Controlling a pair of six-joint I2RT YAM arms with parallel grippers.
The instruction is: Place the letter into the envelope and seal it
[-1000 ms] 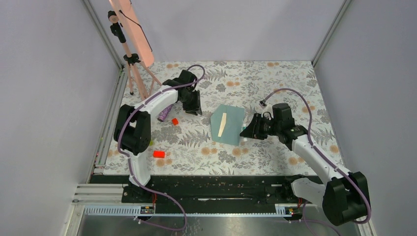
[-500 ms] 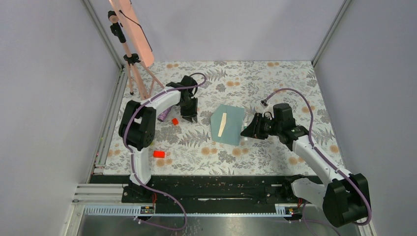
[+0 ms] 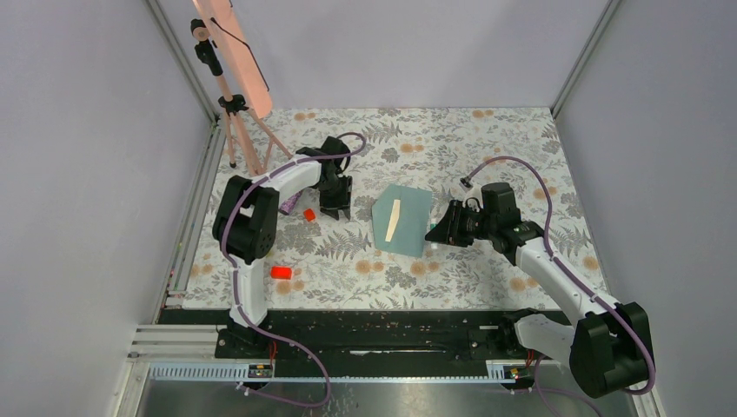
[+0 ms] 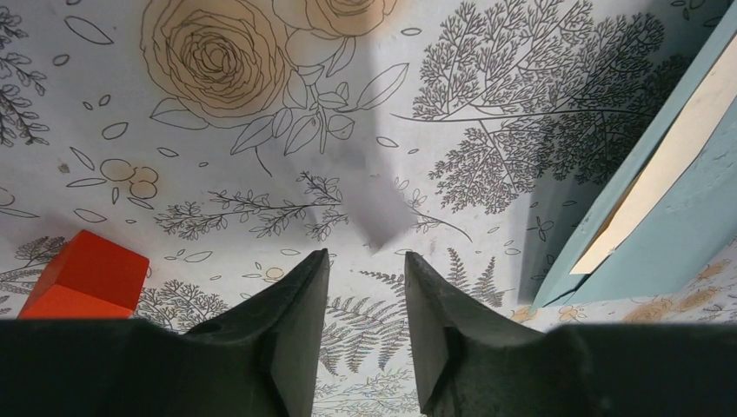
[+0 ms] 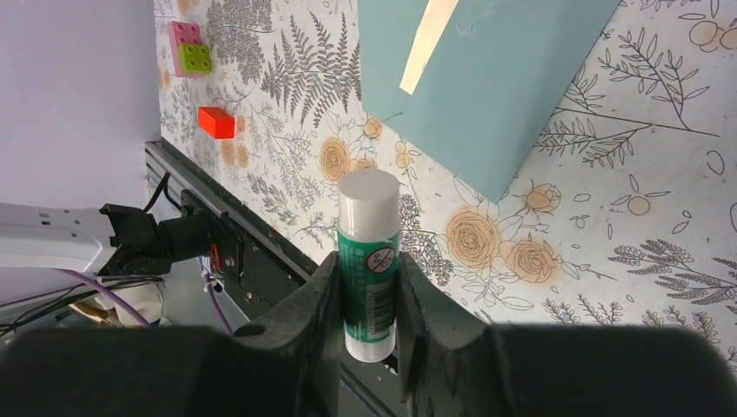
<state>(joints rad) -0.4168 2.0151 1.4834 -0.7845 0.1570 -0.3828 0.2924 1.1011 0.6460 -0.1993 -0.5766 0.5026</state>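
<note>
Since a second ago the left arm has lowered its claw toward the table cover; the envelope, the letter and the right arm sit just as they did.

From the overhead view I see a table cover (image 3: 487, 148) printed with grey ferns and orange roses, boxed in by plain lilac-grey walls (image 3: 87, 174) with metal posts at the corners. A tripod (image 3: 233, 113) carrying a salmon-pink panel (image 3: 233, 35) stands at the far left corner. A black rail (image 3: 382, 326) runs along the near edge by the arm bases.

The envelope (image 3: 408, 221) lies flat near the middle of the cover, between the two arms. Only a narrow tan strip of the letter (image 3: 394, 219) shows on it, with teal paper on either side; the rest is hidden.

My left claw (image 4: 365, 261) hangs over bare cover just left of the envelope, its fingers a little apart with nothing between them. My right claw (image 5: 368, 261) is clamped on a green-and-white glue stick (image 5: 368, 208), cap on, just right of the envelope.

A red block (image 3: 281, 272) lies near the left arm, a smaller red block (image 3: 308, 215) just beside the left claw, and pink and green studded bricks (image 5: 193, 48) farther off.
</note>
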